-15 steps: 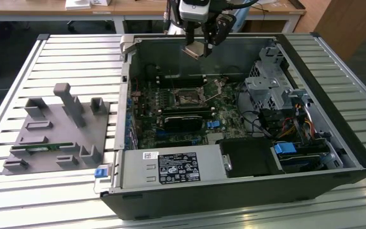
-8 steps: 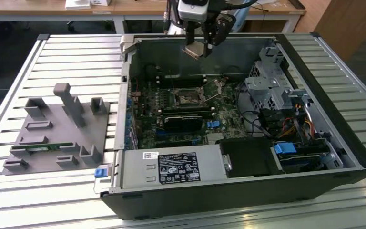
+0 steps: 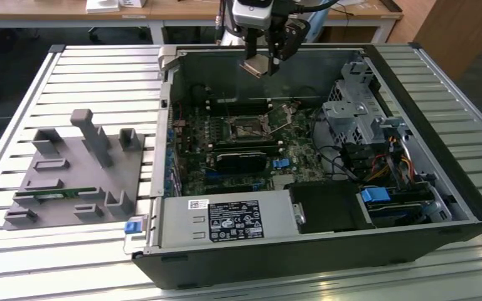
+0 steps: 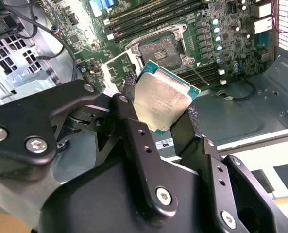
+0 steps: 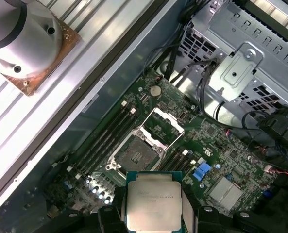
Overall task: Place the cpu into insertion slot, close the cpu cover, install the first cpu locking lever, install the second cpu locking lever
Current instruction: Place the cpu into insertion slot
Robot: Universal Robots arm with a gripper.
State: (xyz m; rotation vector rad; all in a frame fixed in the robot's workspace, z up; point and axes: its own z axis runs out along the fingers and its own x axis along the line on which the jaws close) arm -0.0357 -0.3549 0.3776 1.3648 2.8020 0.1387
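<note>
Second wrist view: end effector (image 4: 159, 109) clamped on the cpu (image 4: 165, 92), tilted, held in the air well above the insertion slot (image 4: 160, 51). First wrist view: cpu cover (image 5: 164, 127) hinged open beside the bare slot. Judged barely begun: seating, cover closing and both locking steps all left to do.

We see the whole open computer case (image 3: 325, 257) from high up in the exterior view, looking down at a slant. Both wrist views look down from nearer, sharing the insertion slot (image 4: 158, 48) (image 5: 136, 154).
</note>
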